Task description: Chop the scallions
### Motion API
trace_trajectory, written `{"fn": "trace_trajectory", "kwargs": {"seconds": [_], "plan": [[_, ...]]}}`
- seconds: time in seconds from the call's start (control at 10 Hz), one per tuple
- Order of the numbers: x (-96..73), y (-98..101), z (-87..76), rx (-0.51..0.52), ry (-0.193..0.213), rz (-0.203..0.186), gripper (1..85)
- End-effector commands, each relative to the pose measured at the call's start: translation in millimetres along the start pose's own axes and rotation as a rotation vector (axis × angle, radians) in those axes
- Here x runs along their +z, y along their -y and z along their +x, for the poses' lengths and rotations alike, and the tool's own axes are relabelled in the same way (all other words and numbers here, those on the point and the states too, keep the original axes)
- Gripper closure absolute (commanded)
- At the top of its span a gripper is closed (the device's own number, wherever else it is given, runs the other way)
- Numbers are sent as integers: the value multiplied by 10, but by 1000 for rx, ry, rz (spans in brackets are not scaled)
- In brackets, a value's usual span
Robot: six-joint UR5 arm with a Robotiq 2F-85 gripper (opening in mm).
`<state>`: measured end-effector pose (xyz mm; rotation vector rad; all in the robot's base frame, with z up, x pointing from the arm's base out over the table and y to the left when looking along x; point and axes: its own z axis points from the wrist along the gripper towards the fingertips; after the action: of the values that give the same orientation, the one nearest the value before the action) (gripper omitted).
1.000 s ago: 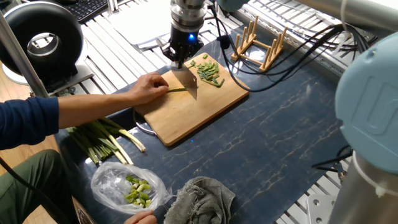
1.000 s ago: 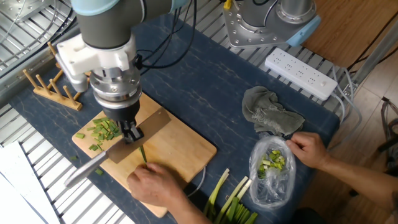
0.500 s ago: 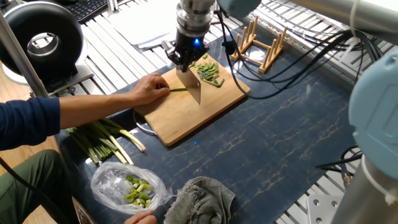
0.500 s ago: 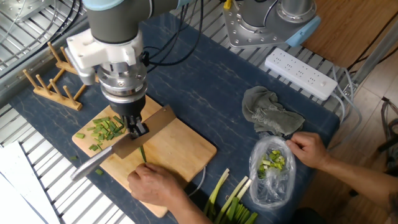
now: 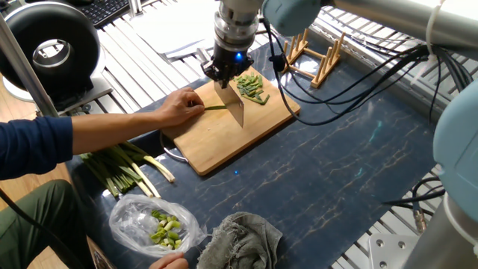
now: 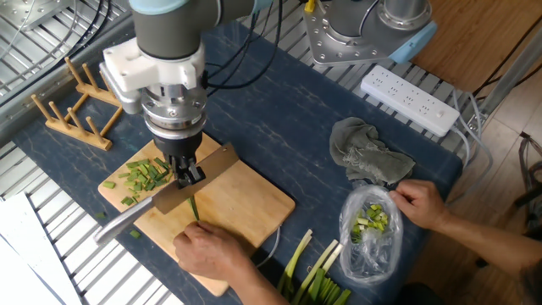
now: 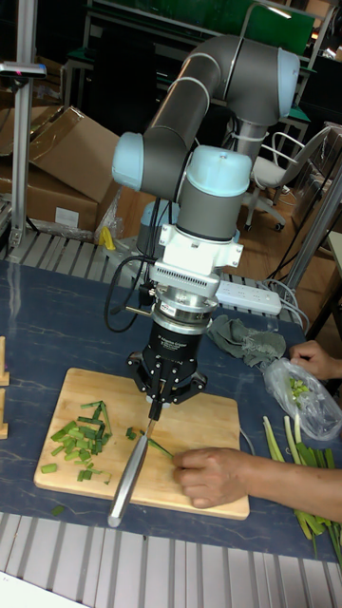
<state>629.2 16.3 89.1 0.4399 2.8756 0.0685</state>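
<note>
Scallions [image 5: 214, 107]: one thin green stalk lies across the cutting board [image 5: 231, 138], approx mid-board, w/ one end pinned under a person's hand [image 5: 179, 105]. Pile of short chopped bits [image 5: 252, 86] sits toward the board's far end, on the other side of the blade from the hand. In the other fixed view the stalk [image 6: 194, 207] runs from the blade toward the hand [image 6: 207, 250]; bits [image 6: 144, 175] lie beside the gripper.

Knife [image 6: 194, 177]: blade on edge across the stalk, between hand and bits; metal handle sticks out past the board edge. Whether the edge touches the wood – can't tell.

Gripper [image 6: 186, 175] points straight down, fingers clamped on the blade's spine about midway along. Tall fixed view shows the same: gripper [image 7: 158, 399] above the board [image 7: 204, 416], knife handle [image 7: 126, 476] slanting toward the front edge.

Around the board: dark blue table top [image 5: 336, 172]. Thicker bundle of stalks w/ white bases [image 5: 123, 168] lies off the board's near end. Clear plastic bag [image 5: 153, 223] w/ pale green chunks, held by the person's other hand [image 6: 419, 203]. Grey rag [image 5: 243, 239] just beside the bag. Wooden rack [image 5: 310, 52] beyond the board's far end; white power strip [image 6: 411, 100] well apart at the table's edge.
</note>
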Motion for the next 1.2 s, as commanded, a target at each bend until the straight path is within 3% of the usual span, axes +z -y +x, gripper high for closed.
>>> {"fn": "trace_trajectory", "kwargs": {"seconds": [0.0, 0.6, 1.1], "plan": [[7, -44, -19, 14, 18, -12, 843], [141, -88, -96, 22, 71, -3, 843], [176, -147, -100, 32, 89, -8, 843]]}}
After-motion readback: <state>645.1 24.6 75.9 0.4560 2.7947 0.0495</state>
